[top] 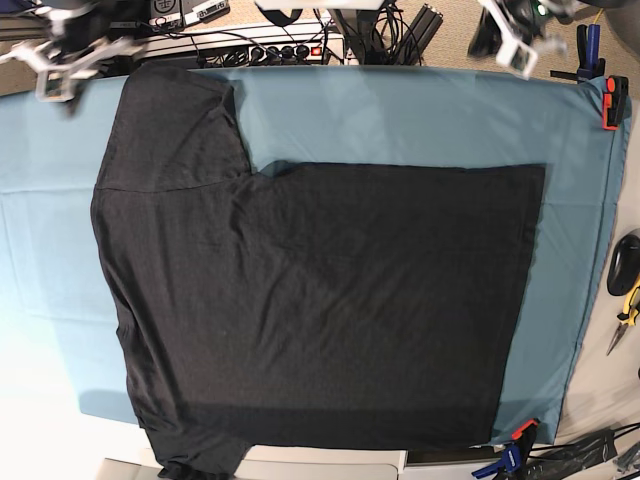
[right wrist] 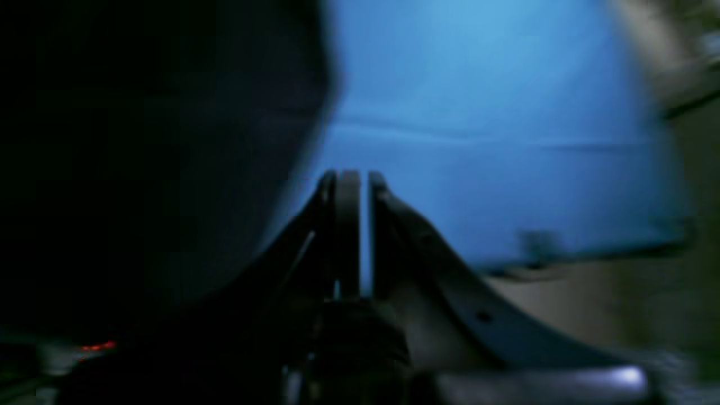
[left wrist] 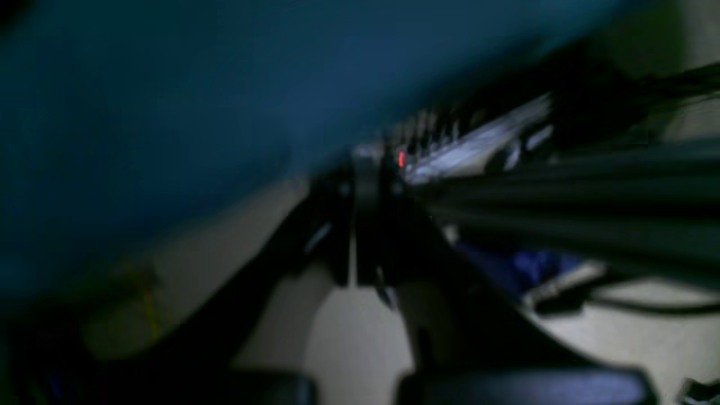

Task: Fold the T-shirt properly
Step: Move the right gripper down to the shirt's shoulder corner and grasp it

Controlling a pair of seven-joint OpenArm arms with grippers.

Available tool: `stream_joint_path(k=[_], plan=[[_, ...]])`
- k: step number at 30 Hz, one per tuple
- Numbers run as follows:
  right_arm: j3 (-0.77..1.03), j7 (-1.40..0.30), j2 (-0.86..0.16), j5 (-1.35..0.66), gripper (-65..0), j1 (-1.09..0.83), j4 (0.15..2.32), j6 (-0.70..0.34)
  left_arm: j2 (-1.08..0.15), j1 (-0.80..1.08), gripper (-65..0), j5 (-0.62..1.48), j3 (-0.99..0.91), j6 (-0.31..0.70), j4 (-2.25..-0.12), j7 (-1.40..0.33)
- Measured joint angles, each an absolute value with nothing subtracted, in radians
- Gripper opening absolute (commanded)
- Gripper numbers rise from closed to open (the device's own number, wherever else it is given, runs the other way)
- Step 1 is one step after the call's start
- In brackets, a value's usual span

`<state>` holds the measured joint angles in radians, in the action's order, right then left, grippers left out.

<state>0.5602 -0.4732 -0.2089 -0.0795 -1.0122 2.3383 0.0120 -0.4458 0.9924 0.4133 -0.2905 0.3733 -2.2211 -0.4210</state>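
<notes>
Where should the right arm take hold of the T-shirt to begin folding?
Probably the far sleeve of the T-shirt: it lies flat on the teal sheet just below the right gripper. Pinch its outer hem from the table's far edge.

Base camera looks straight down on the teal cloth sheet (top: pixel 400 110); both wrist cameras — blurred, low — look past their own fingers at it.
</notes>
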Motion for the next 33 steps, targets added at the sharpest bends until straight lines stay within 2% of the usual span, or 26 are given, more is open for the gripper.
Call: stream_joint_path(k=[6,9,11,14,15,17,19,22,24,27,28,33], plan=[[0.609,-0.532,-0.196,0.168,-61.8,-0.768,2.339,0.005,-0.443,0.886,-65.0,0.411,-0.304,0.394,-2.225,-0.466],[0.610,-0.534,-0.165,0.165,-61.8,-0.653,2.321,0.012,-0.443,0.834,-65.0,0.413,-0.305,0.403,-2.226,-0.490],[0.611,-0.522,-0.141,0.110,-61.8,-0.566,2.194,0.026,-0.444,0.819,-65.0,0.415,-0.303,0.419,-2.226,-0.522],[0.614,-0.561,-0.082,-0.045,-61.8,-0.459,1.954,0.004,-0.445,0.811,-60.1,0.430,-0.304,0.413,-2.225,-0.536],[0.618,-0.575,-0.069,-0.094,-61.8,-0.427,1.886,-0.022,-0.446,0.810,-58.3,0.447,-0.303,0.418,-2.225,-0.547],[0.644,-0.636,-0.050,-0.235,-61.8,-0.359,1.801,-0.148,-0.465,0.811,-55.2,0.453,-0.302,0.423,-2.225,-0.575],[0.685,-0.737,-0.025,-0.436,-61.8,-0.299,1.787,-0.290,-0.480,0.812,-53.6,0.440,-0.303,0.412,-2.225,-0.583],[0.771,-0.879,-0.006,-0.699,-61.1,-0.271,1.832,-0.429,-0.485,0.817,-53.5,0.433,-0.303,0.413,-2.217,-0.580],[0.828,-0.945,-0.008,-0.778,-54.7,-0.287,1.879,-0.446,-0.484,0.817,-53.5,0.423,-0.303,0.413,-2.194,-0.580],[0.883,-0.965,-0.010,-0.873,-36.7,-0.352,1.956,-0.471,-0.496,0.812,-53.5,0.414,-0.303,0.400,-2.149,-0.576],[0.896,-0.965,-0.011,-0.892,-34.1,-0.377,1.983,-0.471,-0.503,0.811,-53.5,0.414,-0.303,0.400,-2.136,-0.578],[0.952,-1.025,-0.009,-0.934,-34.0,-0.462,2.031,-0.457,-0.514,0.806,-53.5,0.413,-0.303,0.398,-2.093,-0.578]])
